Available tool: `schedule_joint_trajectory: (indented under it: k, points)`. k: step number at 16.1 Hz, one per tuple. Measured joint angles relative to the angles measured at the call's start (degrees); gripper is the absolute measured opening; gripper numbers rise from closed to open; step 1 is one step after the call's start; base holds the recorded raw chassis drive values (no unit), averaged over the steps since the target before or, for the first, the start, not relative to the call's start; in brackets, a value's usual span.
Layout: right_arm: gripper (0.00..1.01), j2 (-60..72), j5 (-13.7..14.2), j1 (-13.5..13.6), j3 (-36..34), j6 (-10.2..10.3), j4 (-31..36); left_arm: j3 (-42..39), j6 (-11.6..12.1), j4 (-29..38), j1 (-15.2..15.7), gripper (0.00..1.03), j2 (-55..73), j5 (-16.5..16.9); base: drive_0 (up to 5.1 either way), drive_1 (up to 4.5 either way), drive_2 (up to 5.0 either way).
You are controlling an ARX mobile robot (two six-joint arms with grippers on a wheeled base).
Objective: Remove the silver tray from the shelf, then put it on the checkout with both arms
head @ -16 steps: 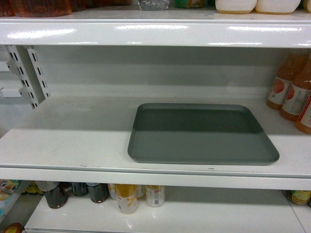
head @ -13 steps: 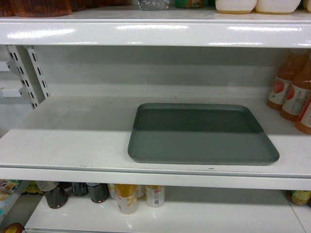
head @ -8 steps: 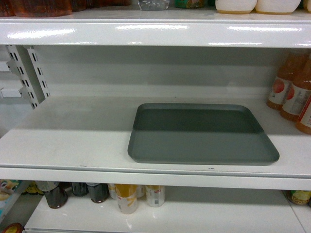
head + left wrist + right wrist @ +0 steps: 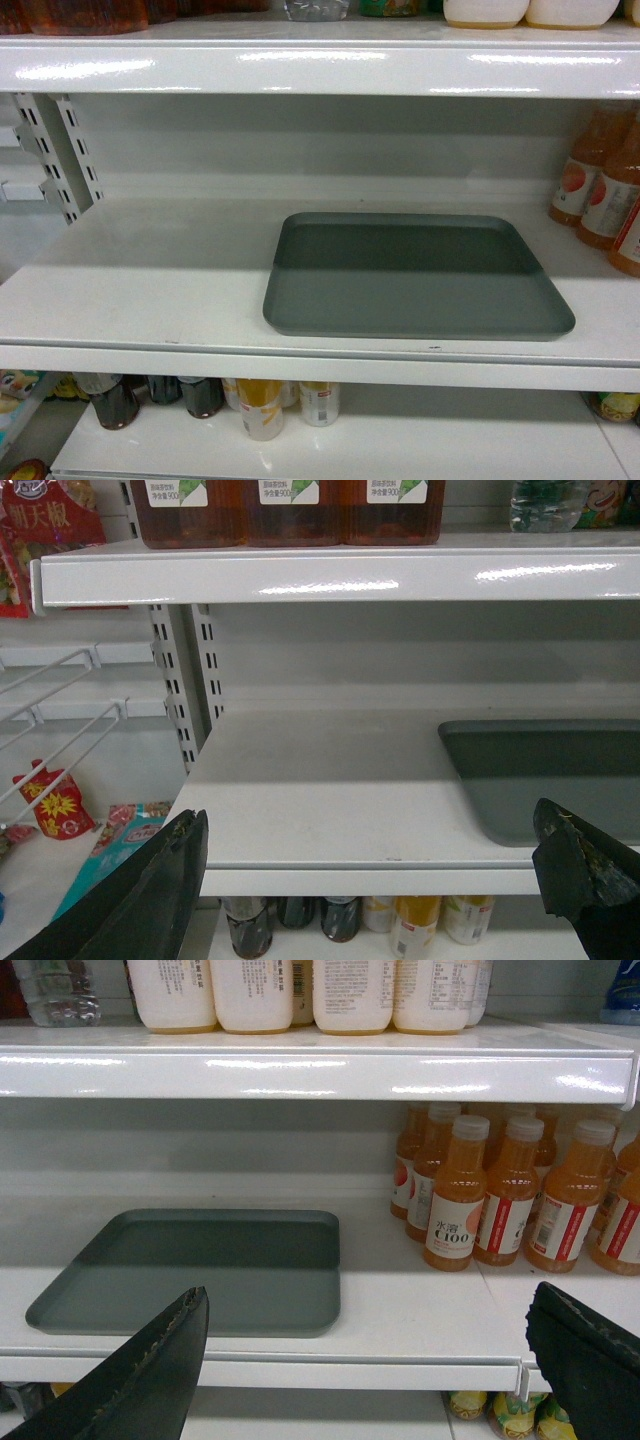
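The silver tray [image 4: 415, 277] lies flat on the middle shelf [image 4: 150, 300], right of centre, its front rim near the shelf lip. The tray [image 4: 545, 775] shows at the right of the left wrist view and the same tray [image 4: 205, 1270] at the left of the right wrist view. My left gripper [image 4: 370, 865] is open in front of the shelf lip, left of the tray. Facing the lip to the tray's right, my right gripper [image 4: 365, 1345] is open too. Neither touches the tray. No gripper shows in the head view. The checkout is out of view.
Orange juice bottles [image 4: 500, 1195] stand on the shelf right of the tray. An upper shelf board [image 4: 320, 65] overhangs it. A slotted white bracket [image 4: 55, 155] sits at the left. Bottles and cans [image 4: 260, 405] stand on the lower shelf. Snack packets [image 4: 60, 800] hang on wire racks further left.
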Motion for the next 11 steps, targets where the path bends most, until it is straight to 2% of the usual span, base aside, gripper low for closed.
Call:
schedule_joint_trajectory:
  k: [11]
  points:
    - [0.98,0.0,0.0,0.0,0.0,0.0,0.0,0.0,0.0,0.0,0.0,0.98,0.0,0.0,0.0,0.00,0.0]
